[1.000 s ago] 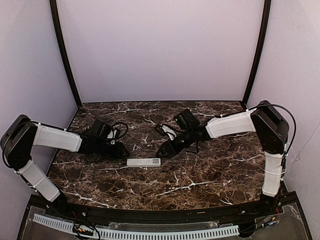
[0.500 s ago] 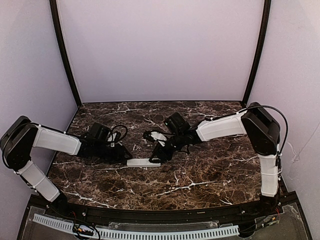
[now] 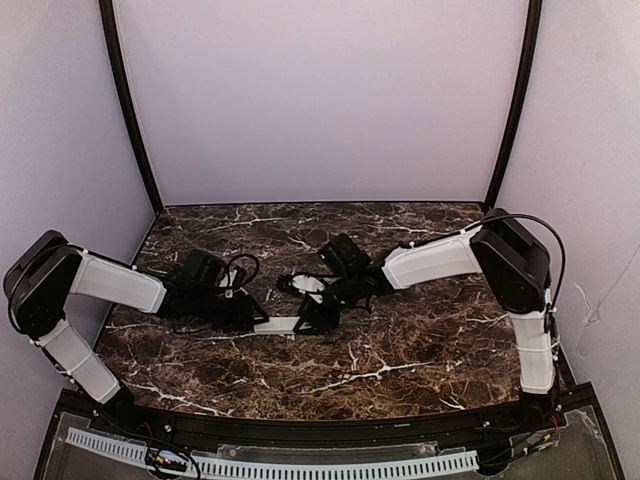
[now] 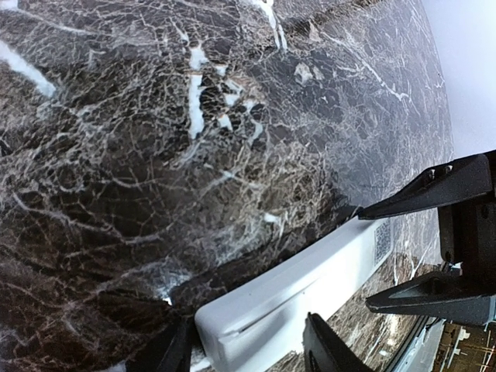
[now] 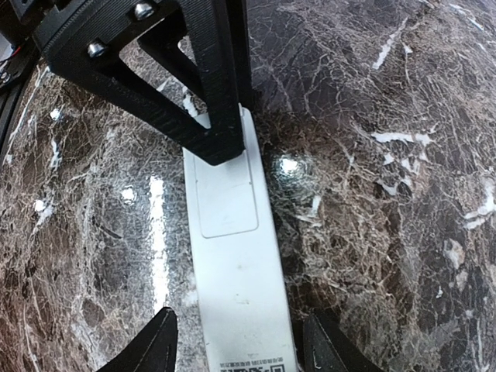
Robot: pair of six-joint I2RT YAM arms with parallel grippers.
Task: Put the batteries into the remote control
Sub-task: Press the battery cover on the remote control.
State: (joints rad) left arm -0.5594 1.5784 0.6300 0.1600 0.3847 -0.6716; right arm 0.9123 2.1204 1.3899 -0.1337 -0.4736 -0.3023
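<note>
The white remote control (image 3: 287, 324) lies flat on the marble table, back side up, with its battery cover (image 5: 225, 195) closed and a small dark label (image 4: 382, 241) at its right end. My left gripper (image 3: 252, 317) is open and straddles the remote's left end (image 4: 248, 353). My right gripper (image 3: 318, 315) is open and straddles the right end (image 5: 244, 350), with a gap on each side. The fingertips of the two grippers face each other along the remote. No batteries are in view.
The dark marble table (image 3: 400, 350) spans the enclosure, with pale walls behind and at both sides. Black cables (image 3: 240, 265) loop off the left wrist. The table's front edge (image 3: 330, 425) runs near the arm bases.
My right gripper has swung left and down onto the remote's right end. My left gripper has edged right onto the left end. The remote has not visibly moved.
</note>
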